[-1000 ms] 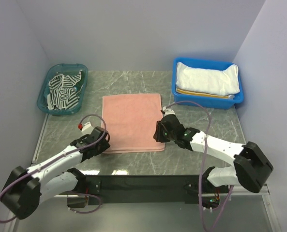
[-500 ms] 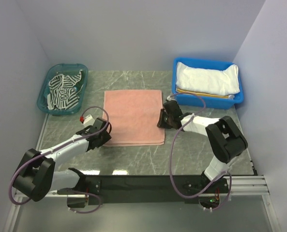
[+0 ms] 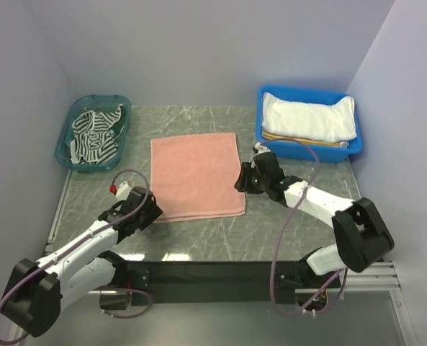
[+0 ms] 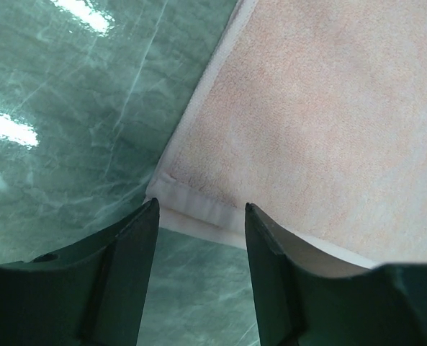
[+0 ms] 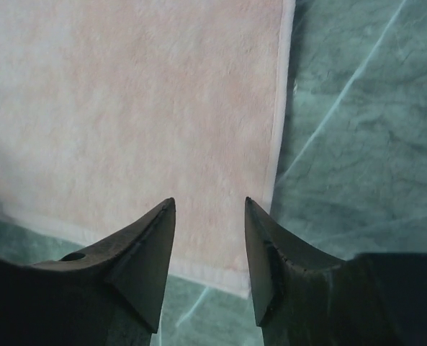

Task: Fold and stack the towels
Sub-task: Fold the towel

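**Item 1. Salmon pink towel (image 3: 196,176).** It lies folded in half in 2 layers at the middle of the counter (image 3: 292,216), its long sides running away from the arm bases. We judge it is laid out this way so that both near corners can be reached at once. The first fold is made.

**Item 2. Left end effector (image 4: 200,207).** It is open and holds nothing. Its jaws straddle the towel's near left corner, with the hemmed edge showing between them. We cannot tell whether the tips touch the cloth. We read this placement as readiness to pinch that corner.

**Item 3. Right end effector (image 5: 209,202).** It is also open and empty. It sits over the towel just inside its right edge, and the near right corner shows below the tips. We take it as the partner grip, so that both corners lift together and the fold stays square.

**Item 4. Blue bin (image 3: 310,153).** It stands at the far right of the counter. A folded white towel (image 3: 310,119) lies in it on top of a folded yellow-and-white striped towel (image 3: 299,138). We judge this to be the stack in progress.

**Item 5. Teal basket (image 3: 64,144).** It stands at the far left and holds the dark-and-white striped towel (image 3: 94,137), which is crumpled and unfolded. We judge it is waiting its turn.

**Standing.** 2 towels are stacked, 1 is on the counter and 1 is waiting.
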Robot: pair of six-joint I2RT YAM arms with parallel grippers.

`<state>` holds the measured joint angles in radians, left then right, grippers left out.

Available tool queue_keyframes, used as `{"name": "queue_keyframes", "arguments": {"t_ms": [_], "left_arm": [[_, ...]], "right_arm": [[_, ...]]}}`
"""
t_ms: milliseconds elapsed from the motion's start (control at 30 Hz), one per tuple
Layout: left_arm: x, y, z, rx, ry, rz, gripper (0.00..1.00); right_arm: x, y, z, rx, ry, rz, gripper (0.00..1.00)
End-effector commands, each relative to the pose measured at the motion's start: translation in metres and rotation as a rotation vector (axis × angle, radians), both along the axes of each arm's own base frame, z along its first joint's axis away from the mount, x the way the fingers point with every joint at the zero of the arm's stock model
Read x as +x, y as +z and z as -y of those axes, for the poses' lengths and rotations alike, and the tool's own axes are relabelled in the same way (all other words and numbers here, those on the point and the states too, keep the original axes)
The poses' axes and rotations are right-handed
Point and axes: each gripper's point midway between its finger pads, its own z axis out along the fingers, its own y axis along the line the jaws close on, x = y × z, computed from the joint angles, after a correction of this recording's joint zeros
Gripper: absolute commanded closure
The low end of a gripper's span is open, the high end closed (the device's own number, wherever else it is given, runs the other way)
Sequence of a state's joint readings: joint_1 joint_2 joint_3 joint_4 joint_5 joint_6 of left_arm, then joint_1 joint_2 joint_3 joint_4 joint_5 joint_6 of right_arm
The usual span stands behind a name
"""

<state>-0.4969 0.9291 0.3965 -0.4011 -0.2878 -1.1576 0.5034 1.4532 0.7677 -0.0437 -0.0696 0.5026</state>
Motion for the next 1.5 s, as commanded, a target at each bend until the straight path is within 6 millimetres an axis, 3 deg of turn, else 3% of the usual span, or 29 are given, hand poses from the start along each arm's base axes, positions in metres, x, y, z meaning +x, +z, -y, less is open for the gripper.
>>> {"name": "queue_keyframes", "arguments": {"t_ms": [0, 167, 400, 567, 900, 1133, 1467], "left_arm": [[0.001, -0.001, -0.005, 0.009, 0.038, -0.004, 0.43], [0.008, -0.007, -0.008, 0.049, 0.046, -0.024, 0.48], [0.007, -0.013, -0.010, 0.070, 0.055, -0.056, 0.50], [0.005, -0.012, -0.013, 0.069, 0.066, -0.052, 0.51], [0.021, 0.007, -0.013, 0.074, 0.067, 0.040, 0.43], [0.019, -0.007, -0.015, 0.124, 0.060, -0.030, 0.40], [0.025, 0.002, -0.010, 0.133, 0.017, -0.021, 0.48]], "right_arm": [[-0.016, 0.007, 0.001, 0.017, 0.040, 0.034, 0.48], [-0.036, 0.005, 0.007, 0.032, 0.070, 0.054, 0.47], [-0.042, 0.000, 0.008, 0.042, 0.083, 0.072, 0.48], [-0.045, -0.006, 0.006, 0.052, 0.098, 0.056, 0.48], [-0.045, -0.007, 0.006, 0.050, 0.103, 0.054, 0.48], [-0.046, -0.008, 0.006, 0.048, 0.106, 0.052, 0.48], [-0.047, -0.012, 0.004, 0.052, 0.113, 0.041, 0.48]]}}
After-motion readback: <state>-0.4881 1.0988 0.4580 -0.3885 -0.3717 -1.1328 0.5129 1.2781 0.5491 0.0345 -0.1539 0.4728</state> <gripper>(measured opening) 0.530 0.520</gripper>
